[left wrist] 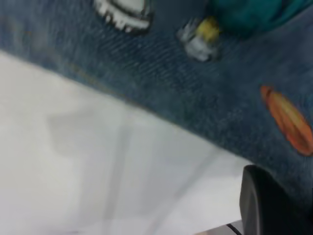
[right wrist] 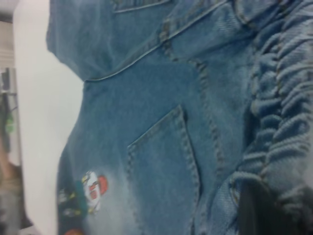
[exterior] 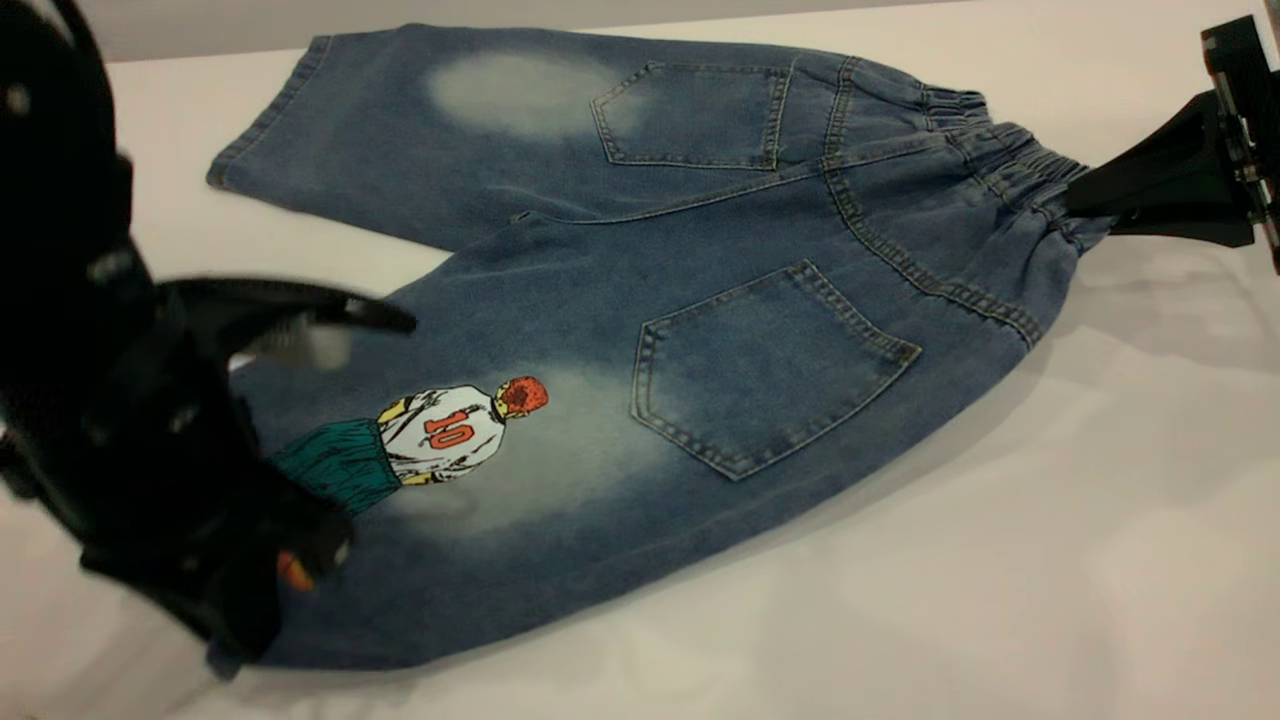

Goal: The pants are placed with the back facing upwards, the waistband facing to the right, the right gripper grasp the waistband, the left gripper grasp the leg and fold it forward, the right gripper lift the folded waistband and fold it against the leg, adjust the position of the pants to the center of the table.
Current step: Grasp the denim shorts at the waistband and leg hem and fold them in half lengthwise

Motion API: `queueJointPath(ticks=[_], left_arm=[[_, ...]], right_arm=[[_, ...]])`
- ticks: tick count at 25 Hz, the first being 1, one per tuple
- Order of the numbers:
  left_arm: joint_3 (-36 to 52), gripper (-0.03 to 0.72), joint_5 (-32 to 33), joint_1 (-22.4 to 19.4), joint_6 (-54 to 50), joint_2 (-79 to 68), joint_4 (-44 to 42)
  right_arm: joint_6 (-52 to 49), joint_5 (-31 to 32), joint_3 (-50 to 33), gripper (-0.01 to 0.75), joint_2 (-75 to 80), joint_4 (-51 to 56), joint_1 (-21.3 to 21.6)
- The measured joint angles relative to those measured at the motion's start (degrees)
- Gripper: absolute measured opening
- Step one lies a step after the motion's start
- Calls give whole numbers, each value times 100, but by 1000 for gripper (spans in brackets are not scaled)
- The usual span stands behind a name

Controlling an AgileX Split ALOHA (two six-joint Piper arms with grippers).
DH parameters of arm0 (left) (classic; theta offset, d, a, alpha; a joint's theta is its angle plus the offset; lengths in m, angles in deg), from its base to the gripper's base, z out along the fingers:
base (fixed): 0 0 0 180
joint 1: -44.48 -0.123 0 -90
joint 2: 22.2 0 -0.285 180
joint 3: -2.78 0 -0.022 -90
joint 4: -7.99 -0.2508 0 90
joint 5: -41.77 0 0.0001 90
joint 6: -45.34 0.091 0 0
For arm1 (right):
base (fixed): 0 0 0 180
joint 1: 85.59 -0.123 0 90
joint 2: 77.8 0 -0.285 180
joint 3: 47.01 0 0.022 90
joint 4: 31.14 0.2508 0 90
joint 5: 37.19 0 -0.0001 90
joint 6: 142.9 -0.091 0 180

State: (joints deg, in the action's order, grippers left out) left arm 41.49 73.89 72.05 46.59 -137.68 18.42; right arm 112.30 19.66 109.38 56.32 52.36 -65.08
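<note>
The pants (exterior: pixel 640 330) lie back up on the table (exterior: pixel 1000 560), with the waistband (exterior: pixel 1010 170) to the right. My right gripper (exterior: pixel 1078 198) is shut on the waistband's gathered edge, and the denim bunches around its dark finger (right wrist: pixel 259 210). The leg (exterior: pixel 450 470) with the number 10 player print points to the near left. My left gripper (exterior: pixel 360 430) is closed on the leg's hem end, pinching the cloth. In the left wrist view one finger (left wrist: pixel 266 205) sits at the hem edge (left wrist: pixel 161 117), near the orange basketball (left wrist: pixel 288 120).
The plain leg (exterior: pixel 400 140) stretches toward the far left of the table. Bare tabletop (exterior: pixel 950 620) runs along the near side and right of the pants. The table's far edge (exterior: pixel 200 55) lies just behind the plain leg.
</note>
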Motion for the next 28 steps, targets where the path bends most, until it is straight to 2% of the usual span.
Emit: queueJointPath(ticks=[12, 22, 28], left_arm=[[-895, 79, 829, 0, 175, 1185, -186], [-1629, 79, 759, -5, 113, 1710, -691], [-2015, 79, 214, -5, -3, 1704, -950]], right_arm=[[-11, -340, 0, 43, -355, 161, 0], [-188, -94, 510, 43, -392, 246, 0], [-399, 19, 944, 43, -392, 240, 0]])
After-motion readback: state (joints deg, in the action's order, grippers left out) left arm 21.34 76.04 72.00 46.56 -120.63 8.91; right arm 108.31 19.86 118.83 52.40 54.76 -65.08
